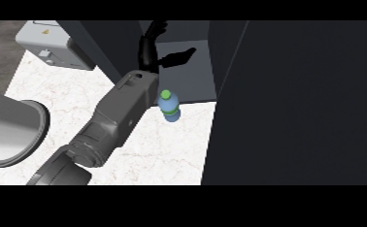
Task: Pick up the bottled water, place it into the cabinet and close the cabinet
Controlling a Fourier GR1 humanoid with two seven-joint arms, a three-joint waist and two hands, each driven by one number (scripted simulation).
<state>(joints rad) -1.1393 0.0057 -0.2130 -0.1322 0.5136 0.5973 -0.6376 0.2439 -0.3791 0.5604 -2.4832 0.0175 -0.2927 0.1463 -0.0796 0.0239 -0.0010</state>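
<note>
Blue-tinted and capped in green, the bottled water point(169, 105) stands upright on the white marble counter point(72, 100), right at the front edge of the dark cabinet point(193, 61). Its cap sits just above the cabinet's floor line as seen from above, and its base rests on the marble rather than inside the compartment. Nothing grips it.

Just to the bottle's left, a grey forearm point(118, 119) runs up from the lower left of the view, its wrist end close beside the bottle's cap. Which arm it is cannot be told for certain from the view alone, though it enters at the left side. At its end the left hand point(149, 44) reaches up into the cabinet's open interior, above and beyond the bottle. Its black fingers are extended and slightly spread, curled round nothing, and one of them points to the right.

To the right of the bottle, the cabinet's open door point(287, 105) stands as a broad dark panel that fills most of the right half of the view, its near edge just beside the bottle.

Farther out, a pale grey appliance point(50, 44) sits at the upper left on the counter, and a round, pale grey object with a dark rim stands at the left edge.
</note>
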